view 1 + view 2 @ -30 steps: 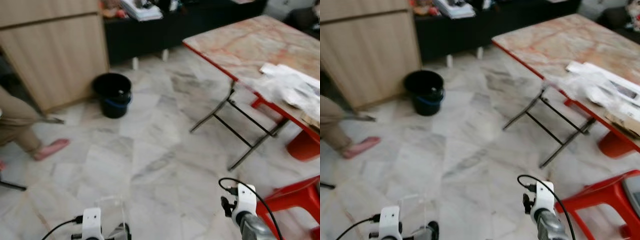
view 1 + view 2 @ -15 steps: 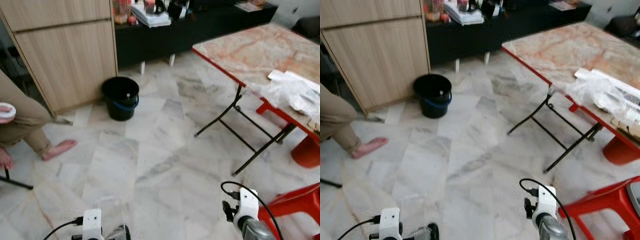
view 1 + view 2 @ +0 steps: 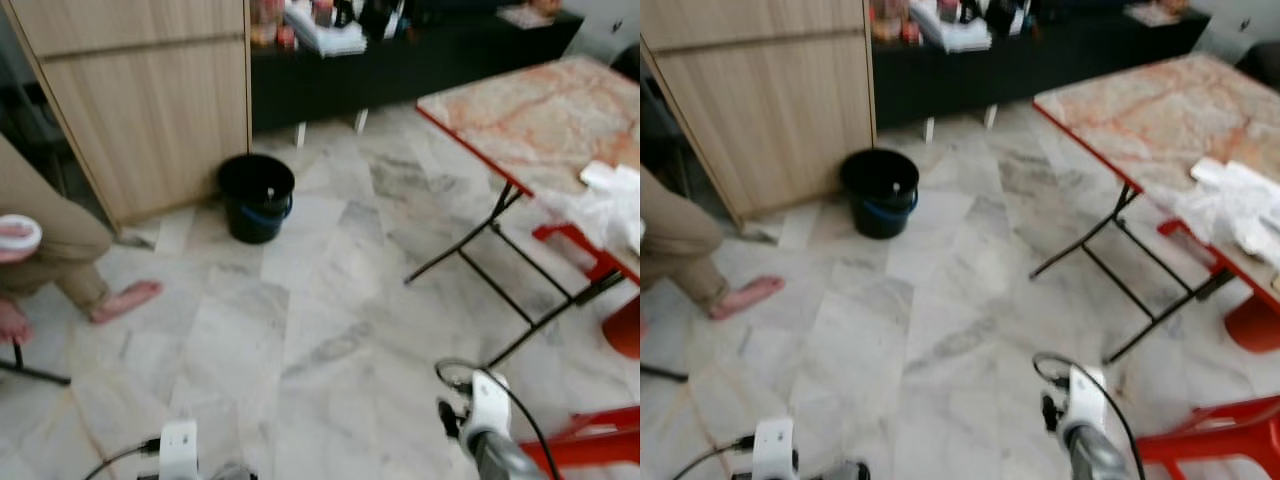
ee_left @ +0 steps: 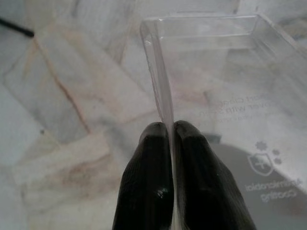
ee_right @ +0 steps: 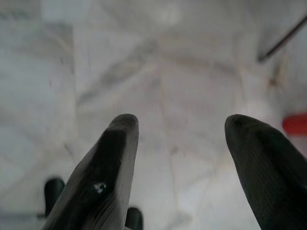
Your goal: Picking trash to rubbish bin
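Note:
A black rubbish bin (image 3: 256, 196) with a blue band stands on the marble floor by a wooden cabinet, ahead and slightly left of me. In the left wrist view my left gripper (image 4: 171, 132) is shut on the wall of a clear plastic container (image 4: 225, 76), held low over the floor. Its wrist (image 3: 178, 450) shows at the bottom of the left eye view. My right gripper (image 5: 181, 127) is open with nothing between its fingers, above bare floor. Its wrist (image 3: 483, 410) sits at the lower right.
A folding table (image 3: 530, 110) with a marble-pattern top and red rim stands on the right, with white plastic wrapping (image 3: 615, 200) on it. Red stools (image 3: 600, 450) stand near its legs. A person's leg and bare foot (image 3: 120, 300) are on the left. A dark low shelf (image 3: 400, 60) runs along the back.
The whole view has shifted: the bin and cabinet have slid rightward and the table toward the right edge, as the camera moved. The left gripper's container is still in its grip.

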`<state>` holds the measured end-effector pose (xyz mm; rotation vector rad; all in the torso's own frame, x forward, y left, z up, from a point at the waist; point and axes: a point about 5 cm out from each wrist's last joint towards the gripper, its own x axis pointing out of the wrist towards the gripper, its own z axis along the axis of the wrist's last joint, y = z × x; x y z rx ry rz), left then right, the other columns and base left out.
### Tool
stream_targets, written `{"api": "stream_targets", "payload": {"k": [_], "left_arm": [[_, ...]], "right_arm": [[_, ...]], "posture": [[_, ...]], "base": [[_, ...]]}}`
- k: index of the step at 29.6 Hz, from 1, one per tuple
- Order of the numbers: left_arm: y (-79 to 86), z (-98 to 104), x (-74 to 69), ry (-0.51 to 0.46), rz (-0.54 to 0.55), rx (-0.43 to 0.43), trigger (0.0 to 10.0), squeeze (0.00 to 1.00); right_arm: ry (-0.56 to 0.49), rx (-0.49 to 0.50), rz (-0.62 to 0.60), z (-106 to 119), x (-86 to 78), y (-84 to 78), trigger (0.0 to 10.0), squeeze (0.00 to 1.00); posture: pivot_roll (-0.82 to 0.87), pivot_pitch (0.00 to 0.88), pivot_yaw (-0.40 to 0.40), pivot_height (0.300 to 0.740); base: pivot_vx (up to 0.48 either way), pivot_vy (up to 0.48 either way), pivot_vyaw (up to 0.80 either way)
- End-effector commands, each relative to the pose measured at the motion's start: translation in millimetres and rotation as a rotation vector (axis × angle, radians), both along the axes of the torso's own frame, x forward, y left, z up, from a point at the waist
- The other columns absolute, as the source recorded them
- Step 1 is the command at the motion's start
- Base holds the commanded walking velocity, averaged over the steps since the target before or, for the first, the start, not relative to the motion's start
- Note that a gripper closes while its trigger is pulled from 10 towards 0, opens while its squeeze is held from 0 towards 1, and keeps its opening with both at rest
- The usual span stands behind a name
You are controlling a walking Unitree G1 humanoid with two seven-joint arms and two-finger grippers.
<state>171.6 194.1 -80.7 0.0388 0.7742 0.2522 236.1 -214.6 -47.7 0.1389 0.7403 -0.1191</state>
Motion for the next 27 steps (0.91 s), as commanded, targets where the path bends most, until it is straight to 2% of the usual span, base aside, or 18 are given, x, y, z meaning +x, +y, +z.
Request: {"api": "stream_targets", "payload": {"k": [1,22,27], "left_arm": [[-13.0,-11.2,-18.6,0.081,-0.008,-0.035,10.0,0.0],[-13.2,-11.3,-19.3,0.079,0.005,-0.038,10.0,0.0],[-13.0,-11.4,-19.4,0.079,0.005,-0.038,10.0,0.0]], "right_arm": [[0.032,-0.029,-0.034,-4.0,-11.6,-16.0,10.0,0.0],[0.032,-0.047,-0.005,-3.4,-10.0,-14.2,10.0,0.0],[0.042,-0.047,-0.004,-4.9,-12.2,-14.2,10.0,0.0]], "posture": [[0.08,0.211,-0.189,0.74],[0.09,0.213,-0.196,0.74],[0.09,0.213,-0.195,0.74]], "base": [[0.48,0.0,0.0],[0.48,0.0,0.0],[0.4,0.0,0.75]]}}
